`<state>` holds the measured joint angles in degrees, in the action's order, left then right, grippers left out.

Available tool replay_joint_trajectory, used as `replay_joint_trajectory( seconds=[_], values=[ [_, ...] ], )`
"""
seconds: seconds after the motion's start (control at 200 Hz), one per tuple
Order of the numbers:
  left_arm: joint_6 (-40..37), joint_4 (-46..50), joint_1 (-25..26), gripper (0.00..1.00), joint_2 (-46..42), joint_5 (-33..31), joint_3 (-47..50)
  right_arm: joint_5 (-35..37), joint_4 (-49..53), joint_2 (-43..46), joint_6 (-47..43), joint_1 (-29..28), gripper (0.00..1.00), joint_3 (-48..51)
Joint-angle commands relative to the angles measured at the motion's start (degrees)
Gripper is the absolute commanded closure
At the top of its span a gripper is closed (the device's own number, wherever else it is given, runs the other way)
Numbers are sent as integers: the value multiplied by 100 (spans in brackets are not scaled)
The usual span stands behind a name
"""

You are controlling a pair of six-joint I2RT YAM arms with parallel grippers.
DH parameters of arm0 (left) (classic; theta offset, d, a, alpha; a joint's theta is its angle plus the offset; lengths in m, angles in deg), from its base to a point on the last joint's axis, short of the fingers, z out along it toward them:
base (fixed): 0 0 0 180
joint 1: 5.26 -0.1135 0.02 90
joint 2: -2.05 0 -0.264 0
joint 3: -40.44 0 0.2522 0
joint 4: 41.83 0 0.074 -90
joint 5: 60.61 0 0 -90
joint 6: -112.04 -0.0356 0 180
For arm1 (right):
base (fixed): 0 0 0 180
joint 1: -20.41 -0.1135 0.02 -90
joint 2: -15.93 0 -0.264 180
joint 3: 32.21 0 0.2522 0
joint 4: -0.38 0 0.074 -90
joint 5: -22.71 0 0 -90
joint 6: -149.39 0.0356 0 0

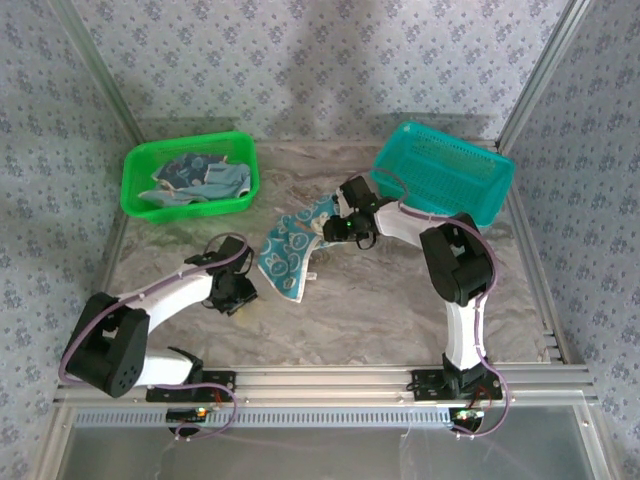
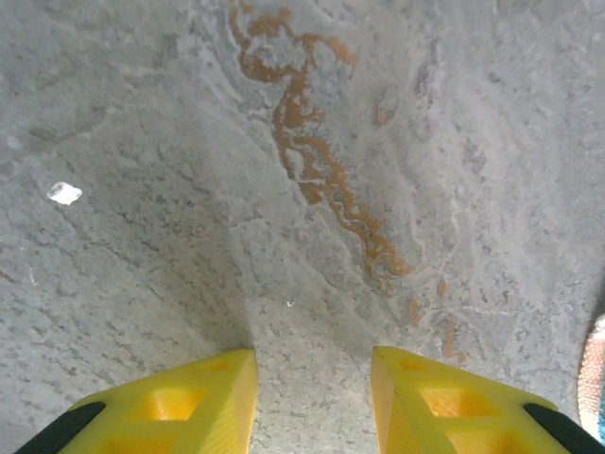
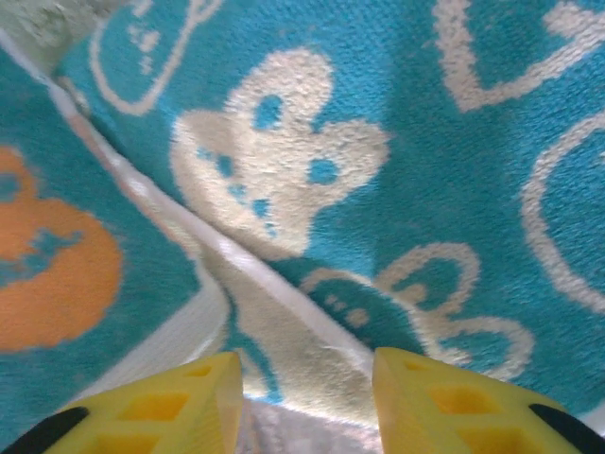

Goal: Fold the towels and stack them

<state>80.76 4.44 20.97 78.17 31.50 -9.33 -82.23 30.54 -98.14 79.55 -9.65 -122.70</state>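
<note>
One teal towel (image 1: 290, 245) printed with white rings and orange patches lies rumpled on the table's middle, partly doubled over. My right gripper (image 1: 345, 230) is at its right end. In the right wrist view the yellow fingers (image 3: 203, 402) stand apart low over the towel (image 3: 378, 123), and a white-hemmed folded edge runs between them, unclamped. My left gripper (image 1: 238, 295) is just left of the towel's near end. Its fingers (image 2: 198, 402) are open over bare table, and a sliver of towel (image 2: 596, 378) shows at the far right. More towels (image 1: 195, 178) lie heaped in the green basket.
The green basket (image 1: 190, 210) stands at the back left and a teal basket (image 1: 450, 140) at the back right, close behind the right arm. The marbled grey tabletop (image 1: 380, 310) is fenced by patterned walls and a metal rail along the near edge.
</note>
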Motion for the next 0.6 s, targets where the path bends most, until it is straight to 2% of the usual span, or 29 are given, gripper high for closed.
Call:
replay_joint_trajectory(
  seconds=[0.0, 0.08, 0.285, 0.595],
  values=[
    [-203, -352, 6, 61, -100, -159, -35, -440, -7, 305, 485, -45, 49, -97],
    [-203, -374, 82, 61, -50, -204, -86, -751, -216, 267, 941, -44, 41, -99],
    [-229, -521, 108, 61, 57, -62, -89, -1269, -679, 58, 1837, -120, 37, -9],
    [-339, -553, 208, 60, 359, -31, -332, -1445, -855, -144, 2027, -370, 44, 109]
  ],
)
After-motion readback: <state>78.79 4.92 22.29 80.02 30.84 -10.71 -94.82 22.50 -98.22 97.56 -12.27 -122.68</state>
